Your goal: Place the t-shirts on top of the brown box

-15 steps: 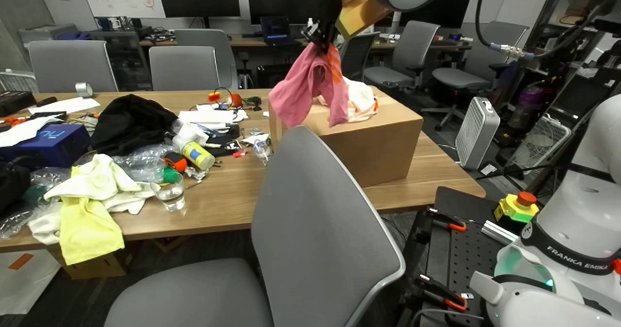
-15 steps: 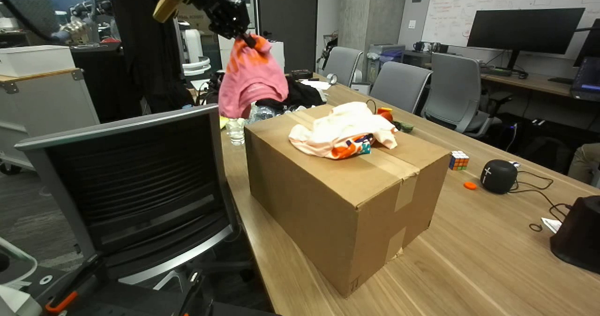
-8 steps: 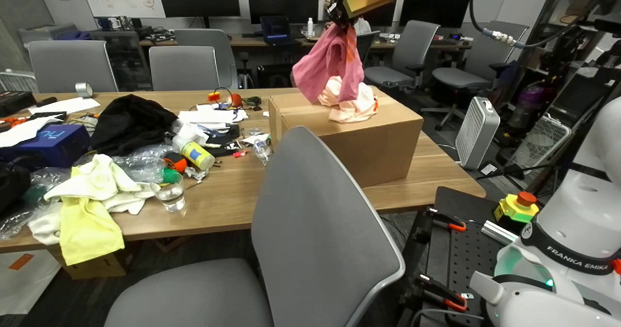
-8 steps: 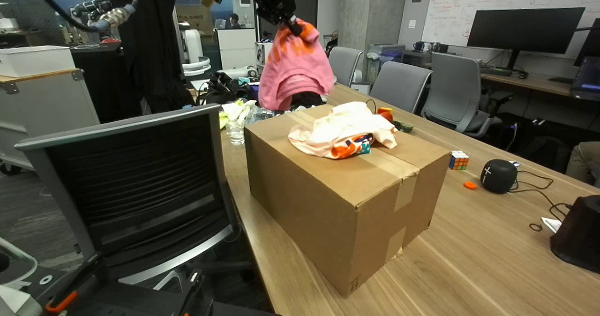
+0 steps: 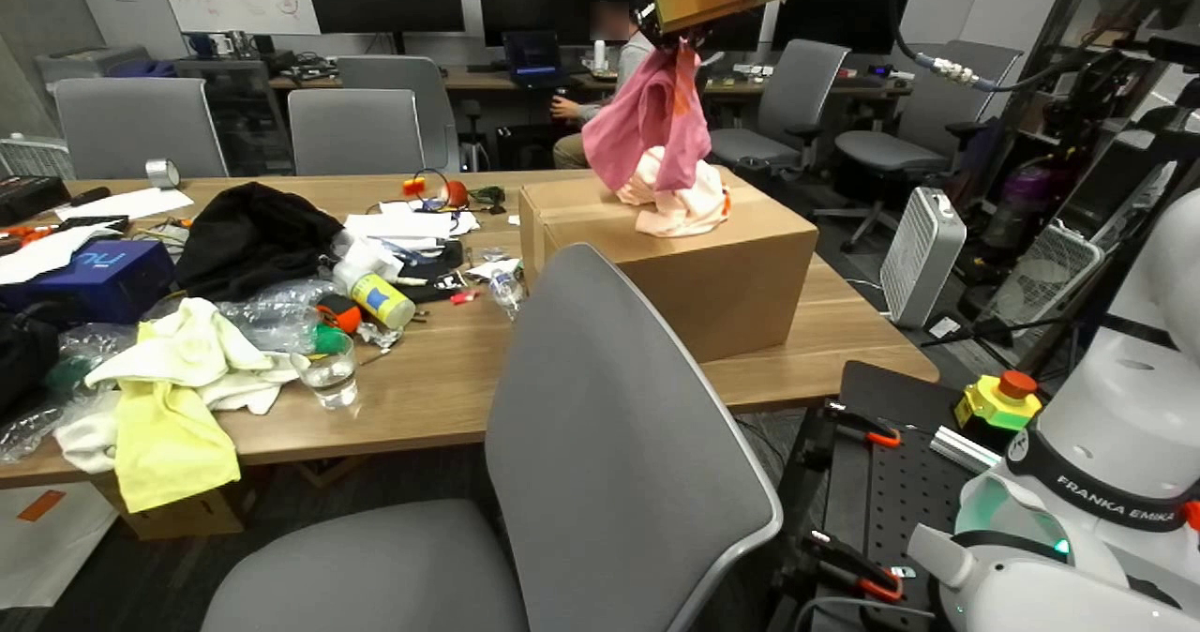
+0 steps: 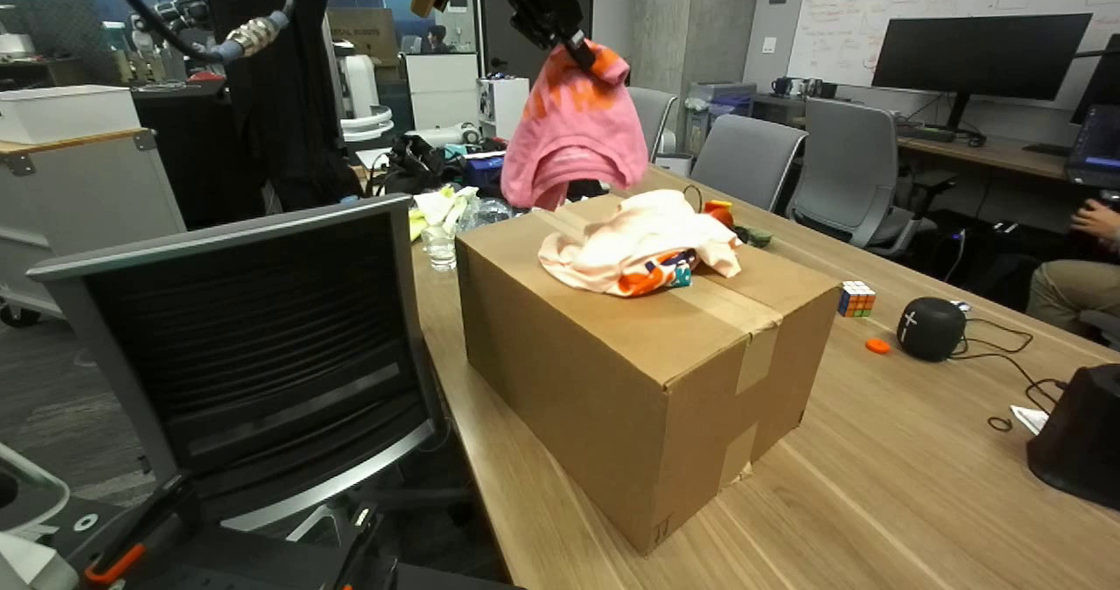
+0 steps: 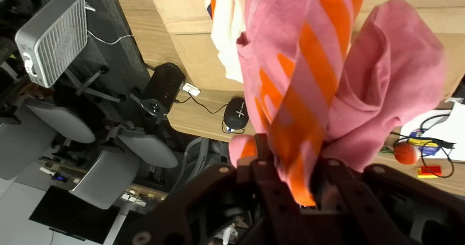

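Note:
A pink t-shirt with orange print [image 5: 647, 126] hangs bunched from my gripper [image 6: 582, 54], which is starting to open; the shirt also shows in an exterior view [image 6: 577, 130] and fills the middle of the wrist view [image 7: 392, 77]. My fingertips [image 7: 290, 154] are partly hidden by the cloth. The brown box [image 6: 569, 389] stands on the table, below the hanging shirt in the wrist view [image 7: 196, 65]. A cream t-shirt with orange and blue print [image 6: 634, 235] lies crumpled on top of the box. White cloth [image 5: 197, 332] and yellow cloth [image 5: 173, 444] lie at the table's edge.
A grey chair [image 5: 619, 426] stands in front of the box. A glass of water [image 5: 330, 379], a black garment [image 5: 253, 238] and clutter cover the table's far part. A black speaker [image 6: 932, 329] and a cube [image 6: 856, 299] sit beside the box. A person [image 5: 619, 60] sits behind the table.
My gripper has carried the pink t-shirt over toward the box, moving right in both exterior views, and slowing. The cream t-shirt and box have not moved. A seated person has come into view.

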Robot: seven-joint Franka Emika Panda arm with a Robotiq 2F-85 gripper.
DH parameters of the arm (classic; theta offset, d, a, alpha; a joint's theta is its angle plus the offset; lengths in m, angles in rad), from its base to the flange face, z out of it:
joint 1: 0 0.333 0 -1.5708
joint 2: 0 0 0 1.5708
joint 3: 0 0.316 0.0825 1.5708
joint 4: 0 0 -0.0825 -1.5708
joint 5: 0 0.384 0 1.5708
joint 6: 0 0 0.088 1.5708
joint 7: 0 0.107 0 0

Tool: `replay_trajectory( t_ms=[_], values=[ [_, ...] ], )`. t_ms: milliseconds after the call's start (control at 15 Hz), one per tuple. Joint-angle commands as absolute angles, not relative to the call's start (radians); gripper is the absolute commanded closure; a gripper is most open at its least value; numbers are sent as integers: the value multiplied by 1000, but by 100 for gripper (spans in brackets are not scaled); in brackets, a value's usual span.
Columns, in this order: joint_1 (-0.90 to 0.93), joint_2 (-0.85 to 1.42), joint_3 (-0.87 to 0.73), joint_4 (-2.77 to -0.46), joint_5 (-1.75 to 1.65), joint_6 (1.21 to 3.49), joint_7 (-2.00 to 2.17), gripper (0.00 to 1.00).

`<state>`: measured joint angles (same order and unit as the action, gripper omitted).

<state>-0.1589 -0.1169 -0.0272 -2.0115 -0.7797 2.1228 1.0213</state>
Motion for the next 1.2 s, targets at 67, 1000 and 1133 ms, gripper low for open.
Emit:
replay_trajectory(
  t_ms=[67, 1000, 1133],
  values=[
    [-135, -68, -32, -1959, -796, 2065, 1054, 36],
    [-56, -169, -26, -2110, -443, 2004, 603, 0],
    [-57, -224, -34, -2135, -366, 1978, 461, 0]
  ],
)
